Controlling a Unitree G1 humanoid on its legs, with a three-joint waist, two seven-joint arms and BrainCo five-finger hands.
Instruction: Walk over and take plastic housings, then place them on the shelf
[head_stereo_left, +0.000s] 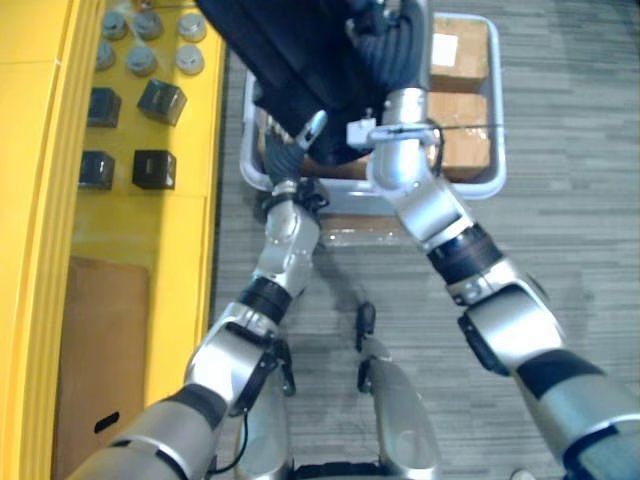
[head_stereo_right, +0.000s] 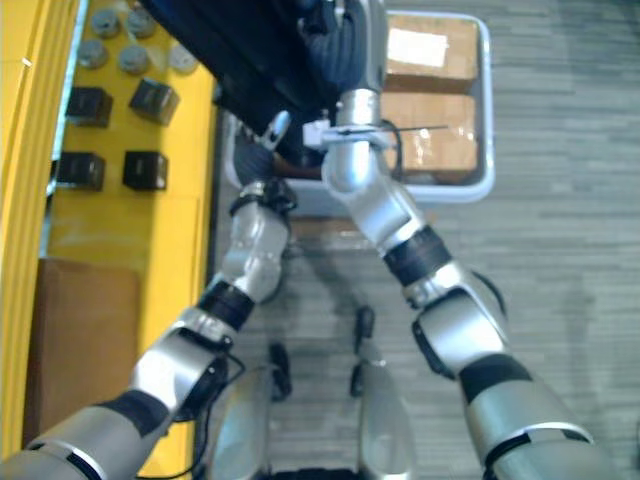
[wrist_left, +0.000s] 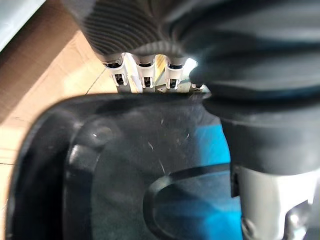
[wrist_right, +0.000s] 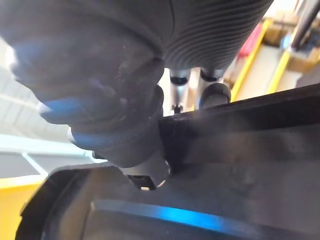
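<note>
Black plastic housing (head_stereo_left: 290, 60), its rim pinched by right hand (head_stereo_left: 388, 55), could drop onto the white tote (head_stereo_left: 498, 120) beneath it should that grip loosen.

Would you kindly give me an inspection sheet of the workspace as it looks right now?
Surface: yellow shelf on the robot's left, partly bare.
Job's things: black plastic housing held up over the white bin, not yet on the shelf.
Clutter: four black cubes and grey round parts on the shelf; a cardboard sheet on it nearer the robot.
Hands: left hand open at the housing's near edge, thumb on top; right hand grips its far side.
Cables: a thin black one by the right wrist.
Surroundings: grey carpet floor; brown boxes in the bin.
</note>
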